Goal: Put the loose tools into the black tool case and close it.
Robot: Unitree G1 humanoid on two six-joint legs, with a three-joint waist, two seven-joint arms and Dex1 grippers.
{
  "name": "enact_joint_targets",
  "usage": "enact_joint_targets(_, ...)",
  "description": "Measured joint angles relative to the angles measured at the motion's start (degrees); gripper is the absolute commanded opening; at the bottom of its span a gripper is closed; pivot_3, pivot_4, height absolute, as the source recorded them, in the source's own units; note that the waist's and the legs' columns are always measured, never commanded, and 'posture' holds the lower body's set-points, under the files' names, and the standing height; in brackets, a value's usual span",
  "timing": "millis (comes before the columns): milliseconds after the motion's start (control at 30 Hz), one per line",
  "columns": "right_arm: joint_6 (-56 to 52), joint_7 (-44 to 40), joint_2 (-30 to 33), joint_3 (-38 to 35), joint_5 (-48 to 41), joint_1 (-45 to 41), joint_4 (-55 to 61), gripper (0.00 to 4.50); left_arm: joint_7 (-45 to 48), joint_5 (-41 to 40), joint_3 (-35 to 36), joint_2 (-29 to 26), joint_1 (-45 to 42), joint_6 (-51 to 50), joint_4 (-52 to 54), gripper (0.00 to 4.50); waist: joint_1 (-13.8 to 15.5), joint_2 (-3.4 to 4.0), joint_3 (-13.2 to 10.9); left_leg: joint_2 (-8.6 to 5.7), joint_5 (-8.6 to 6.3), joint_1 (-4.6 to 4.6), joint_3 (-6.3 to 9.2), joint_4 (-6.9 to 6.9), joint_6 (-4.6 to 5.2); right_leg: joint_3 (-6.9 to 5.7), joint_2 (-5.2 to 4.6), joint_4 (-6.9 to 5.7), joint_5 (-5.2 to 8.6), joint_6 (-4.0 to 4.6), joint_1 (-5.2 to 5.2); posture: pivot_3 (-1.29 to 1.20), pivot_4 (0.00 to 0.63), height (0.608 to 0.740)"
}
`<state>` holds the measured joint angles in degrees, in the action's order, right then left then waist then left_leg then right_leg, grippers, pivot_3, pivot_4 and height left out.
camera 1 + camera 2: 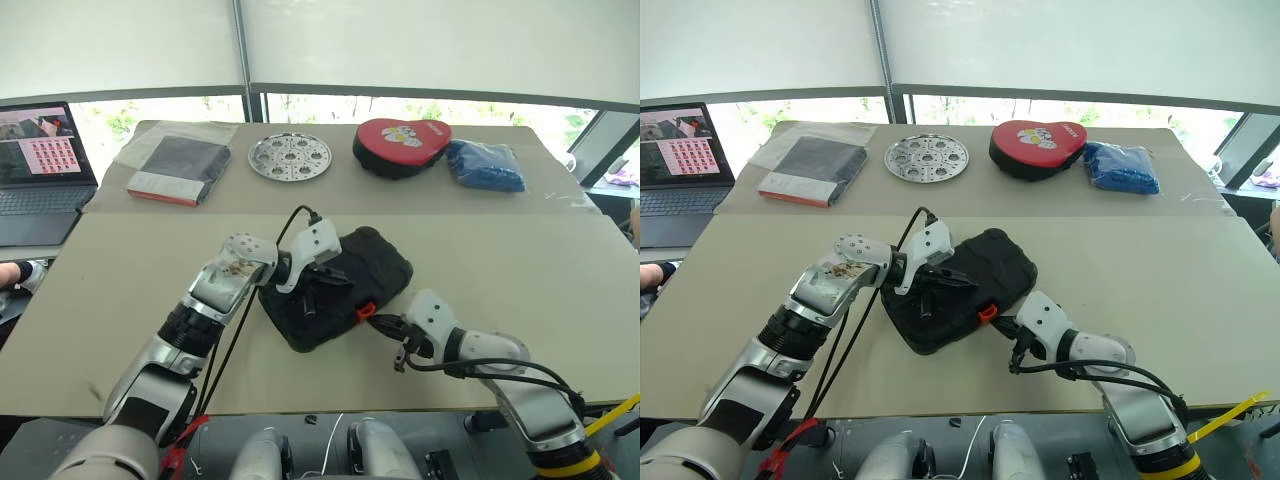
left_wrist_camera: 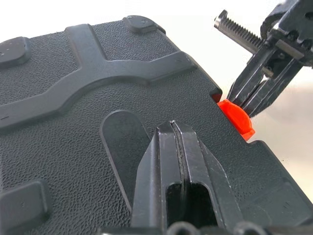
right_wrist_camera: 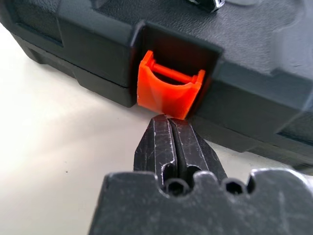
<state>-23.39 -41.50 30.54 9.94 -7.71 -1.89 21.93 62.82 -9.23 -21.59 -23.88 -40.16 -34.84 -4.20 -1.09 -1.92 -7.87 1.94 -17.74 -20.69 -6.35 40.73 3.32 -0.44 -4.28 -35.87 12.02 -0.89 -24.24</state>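
- While the beige table (image 1: 520, 270) stretches wide under everything, the black tool case (image 1: 380, 262) lies closed near its front edge, set at an angle, lid down on the base
- Along the far side of the table sit a flat dark packet with a red edge (image 1: 178, 168), a round metal tray (image 1: 290, 157), a red heart-shaped pouch (image 1: 402, 145) and a blue bundle (image 1: 485, 165), all well apart from the case
- Off the table's left end stands an open laptop (image 1: 42, 165)
- My left gripper (image 2: 173, 128) rests on the textured lid of the case, its two black fingers pressed together with nothing between them, tips touching the plastic
- My right gripper (image 3: 170, 120) comes in low from the front side, fingers likewise pinched together and empty, tips right up against the lower lip of the latch
- Smallest of all, the orange latch (image 3: 168, 90) sits in its notch on the case's front edge, between lid and base
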Motion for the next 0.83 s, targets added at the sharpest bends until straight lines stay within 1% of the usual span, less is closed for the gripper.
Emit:
enact_joint_targets(67, 0.0, -0.54, 0.27, -0.45, -0.92, 0.2, 0.14, 0.07, -0.02, -0.29, 0.95, -0.45, 1.8, 2.41, 0.87, 0.0, -0.09, 0.01, 0.0, 0.01, 0.0, -0.01, -0.02, -0.04, -0.01, 0.03, 0.0, -0.01, -0.05, 0.13, -0.06, 0.0, 0.15, 0.74)
enact_joint_targets(133, 0.01, -2.13, 1.37, -3.71, -4.41, 1.52, 2.39, 0.62, 0.76, -2.82, 4.59, -1.08, 5.24, 5.82, 2.36, 0.53, -0.11, 0.13, -0.04, 0.01, 0.0, -0.08, -0.03, -0.11, -0.01, 0.06, -0.04, -0.01, -0.11, 0.28, -0.18, 0.0, 0.15, 0.74)
enact_joint_targets(167, -0.01, -3.08, 2.48, -5.96, -6.24, 2.06, 3.82, 0.8, 1.35, -4.57, 6.56, -1.54, 7.07, 6.96, 3.1, 0.74, -0.07, 0.18, -0.05, 0.01, 0.0, -0.15, -0.03, -0.12, -0.01, 0.05, -0.07, -0.01, -0.1, 0.27, -0.23, 0.0, 0.15, 0.74)
enact_joint_targets(233, -0.34, -5.52, 6.01, -10.97, -9.61, 3.36, 5.79, 1.55, 3.53, -7.95, 10.32, -4.56, 10.5, 8.02, 5.31, 1.54, 0.04, 0.2, -0.06, 0.02, 0.0, -0.36, -0.01, -0.12, -0.01, 0.0, -0.06, 0.0, -0.09, 0.26, -0.4, 0.0, 0.15, 0.74)
enact_joint_targets(300, -0.11, -7.88, 9.34, -15.54, -11.48, 5.09, 5.82, 2.23, 5.54, -10.12, 14.31, -8.9, 14.34, 9.88, 7.46, 2.22, 0.16, 0.21, -0.07, 0.01, 0.0, -0.45, -0.02, -0.17, -0.02, -0.02, -0.09, 0.01, -0.07, 0.27, -0.53, 0.0, 0.15, 0.74)
enact_joint_targets(333, 1.48, -9.86, 11.16, -17.79, -11.74, 6.34, 5.03, 2.56, 5.88, -10.59, 17.35, -11.45, 17.46, 11.56, 7.9, 2.61, 0.29, 0.23, -0.1, -0.02, 0.0, -0.47, -0.05, -0.26, -0.02, -0.01, -0.12, 0.04, -0.05, 0.28, -0.6, 0.0, 0.15, 0.74)
enact_joint_targets(400, 5.94, -13.56, 13.52, -20.52, -11.7, 8.25, 2.35, 3.26, 6.83, -11.65, 21.98, -14.26, 21.92, 14.8, 8.35, 3.38, 0.51, 0.23, -0.11, -0.05, 0.0, -0.51, -0.06, -0.32, -0.02, -0.03, -0.13, 0.09, -0.01, 0.24, -0.62, 0.0, 0.15, 0.74)
enact_joint_targets(433, 8.38, -15.05, 14.03, -21.27, -11.65, 8.59, 1.1, 3.65, 7.15, -11.65, 23.19, -15.24, 23.41, 16.13, 8.36, 3.78, 0.61, 0.23, -0.12, -0.07, 0.0, -0.52, -0.07, -0.33, -0.01, -0.04, -0.14, 0.12, -0.01, 0.23, -0.63, 0.0, 0.15, 0.74)
enact_joint_targets(467, 11.13, -16.46, 14.1, -21.93, -11.65, 8.63, -0.38, 3.91, 7.5, -11.56, 24.22, -16.0, 25.24, 18.0, 8.45, 4.1, 0.71, 0.24, -0.13, -0.08, -0.01, -0.52, -0.09, -0.35, -0.01, -0.04, -0.15, 0.18, -0.01, 0.23, -0.62, 0.0, 0.15, 0.74)
enact_joint_targets(500, 15.6, -18.55, 14.33, -22.69, -11.65, 8.5, -3.06, 4.28, 7.77, -11.13, 25.91, -17.32, 29.04, 21.19, 8.59, 4.46, 0.8, 0.25, -0.14, -0.09, -0.03, -0.5, -0.11, -0.4, 0.02, -0.03, -0.16, 0.24, 0.0, 0.21, -0.61, 0.0, 0.15, 0.74)
enact_joint_targets(533, 18.49, -20.07, 14.85, -23.64, -11.62, 8.59, -5.83, 4.45, 7.81, -10.92, 27.23, -18.29, 32.27, 23.14, 8.16, 4.5, 0.78, 0.25, -0.16, -0.08, -0.04, -0.51, -0.15, -0.43, 0.04, -0.01, -0.17, 0.3, 0.01, 0.21, -0.62, 0.0, 0.15, 0.74)
enact_joint_targets(600, 22.24, -24.04, 16.99, -25.16, -11.97, 7.38, -13.51, 4.45, 7.31, -10.14, 30.87, -19.66, 39.16, 26.9, 7.38, 4.5, 0.78, 0.24, -0.27, -0.06, -0.05, -0.56, -0.17, -0.46, 0.06, -0.04, -0.18, 0.49, -0.01, 0.21, -0.62, 0.0, 0.15, 0.74)
enact_joint_targets(667, 25.36, -26.1, 17.48, -26.79, -12.58, 5.23, -19.45, 4.45, 6.11, -9.08, 33.97, -20.14, 44.24, 29.92, 7.27, 4.5, 0.85, 0.24, -0.3, -0.04, -0.05, -0.58, -0.17, -0.49, 0.07, -0.08, -0.2, 0.61, -0.03, 0.21, -0.61, 0.0, 0.15, 0.74)
enact_joint_targets(833, 35.93, -30.17, 18.35, -26.93, -11.52, 1.79, -30.67, 4.45, 1.95, -8.72, 38.23, -19.45, 51.55, 34.13, 10.23, 4.5, 1.83, 0.28, -0.31, -0.04, -0.05, -0.56, -0.16, -0.69, 0.05, -0.18, -0.31, 0.73, -0.03, 0.24, -0.57, 0.0, 0.15, 0.74)
